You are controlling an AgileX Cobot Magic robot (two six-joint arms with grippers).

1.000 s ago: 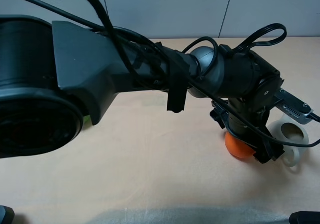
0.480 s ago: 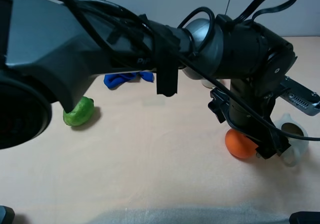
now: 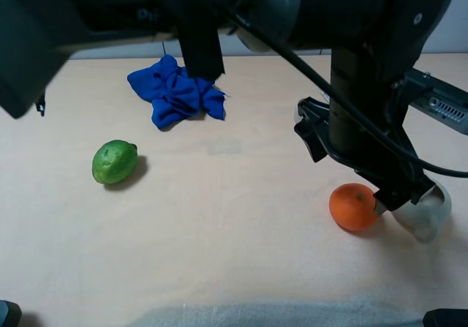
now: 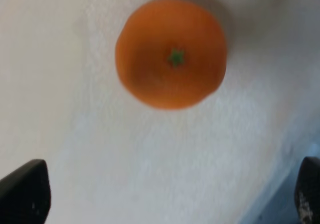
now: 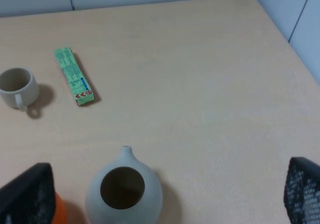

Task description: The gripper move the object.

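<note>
The orange fruit (image 3: 353, 206) lies on the beige table (image 3: 234, 254), right of the middle, stem mark up. My left gripper (image 3: 356, 164) has reached across and hangs above it, jaws wide apart and empty. In the left wrist view the orange (image 4: 171, 52) sits free on the table, with the gripper (image 4: 165, 196) open and only its black fingertips (image 4: 24, 193) showing at the frame's corners. My right gripper (image 5: 165, 196) is open and empty; a sliver of the orange (image 5: 59, 211) shows beside one fingertip.
A white pitcher (image 3: 425, 216) stands right beside the orange, also in the right wrist view (image 5: 124, 191). A green lime (image 3: 115, 162) lies at the left, a blue cloth (image 3: 175, 91) at the back. A cup (image 5: 17, 86) and a green box (image 5: 73, 77) lie further off.
My left arm has lifted up from around the orange, uncovering the lime and the blue cloth. The orange has stayed on the table in nearly the same spot.
</note>
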